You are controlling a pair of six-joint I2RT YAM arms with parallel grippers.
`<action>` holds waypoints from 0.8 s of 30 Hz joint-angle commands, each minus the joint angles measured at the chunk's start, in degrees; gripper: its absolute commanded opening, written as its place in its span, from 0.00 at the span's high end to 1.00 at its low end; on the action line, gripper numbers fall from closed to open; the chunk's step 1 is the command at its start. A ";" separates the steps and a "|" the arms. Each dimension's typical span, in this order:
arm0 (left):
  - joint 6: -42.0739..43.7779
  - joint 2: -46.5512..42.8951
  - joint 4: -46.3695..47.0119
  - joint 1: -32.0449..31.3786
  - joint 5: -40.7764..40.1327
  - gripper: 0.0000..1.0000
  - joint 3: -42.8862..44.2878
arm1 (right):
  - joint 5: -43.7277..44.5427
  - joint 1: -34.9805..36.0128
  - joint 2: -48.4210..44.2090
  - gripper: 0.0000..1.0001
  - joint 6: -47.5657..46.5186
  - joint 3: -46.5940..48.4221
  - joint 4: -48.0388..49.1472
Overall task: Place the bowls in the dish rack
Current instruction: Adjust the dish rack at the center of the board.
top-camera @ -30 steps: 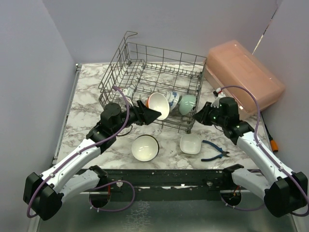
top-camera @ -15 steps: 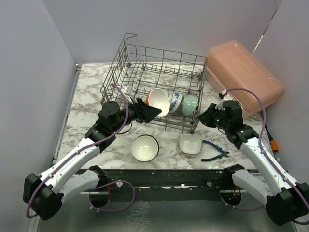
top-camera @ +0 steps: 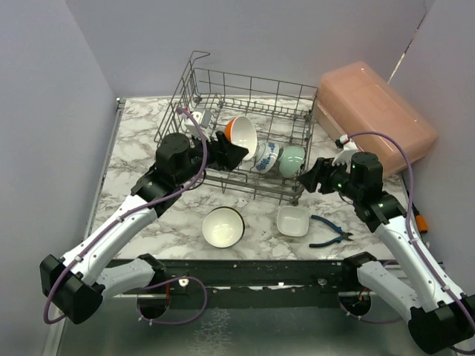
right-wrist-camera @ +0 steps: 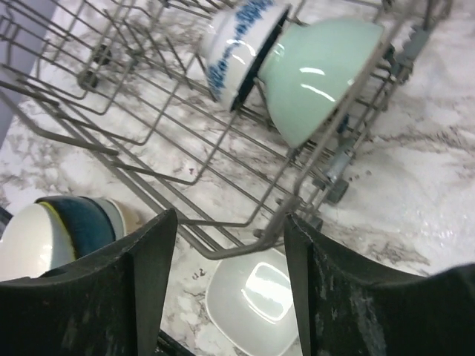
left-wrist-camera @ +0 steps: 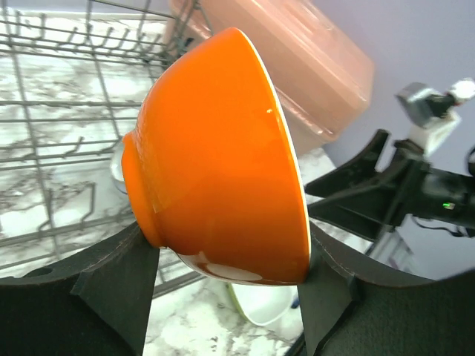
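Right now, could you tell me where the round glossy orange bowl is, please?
In the top view the orange bowl is held tilted in the left gripper over the grey wire dish rack, just left of the blue-patterned white bowl.

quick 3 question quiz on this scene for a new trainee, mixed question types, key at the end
1. True or false: the right jaws hold the mint green bowl.
2. Which bowl do the left jaws grip? A) orange bowl B) black bowl C) pink bowl
3. How many bowls rest unheld in the dish rack?
Key: 1 false, those jaws stand open and empty; 2 A; 3 two, the mint green one and the blue-patterned bowl.
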 commanded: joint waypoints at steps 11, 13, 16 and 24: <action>9.95 4.97 -14.36 1.65 -10.88 1.00 7.76 | -26.79 1.73 12.89 0.20 -1.53 8.45 12.77; 9.65 5.00 -14.95 2.45 -11.06 1.00 7.27 | -26.75 3.70 15.20 0.18 -2.11 9.58 13.52; 9.27 4.87 -15.59 3.46 -10.88 1.00 6.34 | -26.07 7.06 18.84 0.15 -2.60 11.55 14.68; 8.33 1.83 -16.13 4.80 -11.58 1.00 1.78 | -22.32 15.74 29.19 0.13 -2.16 19.17 14.99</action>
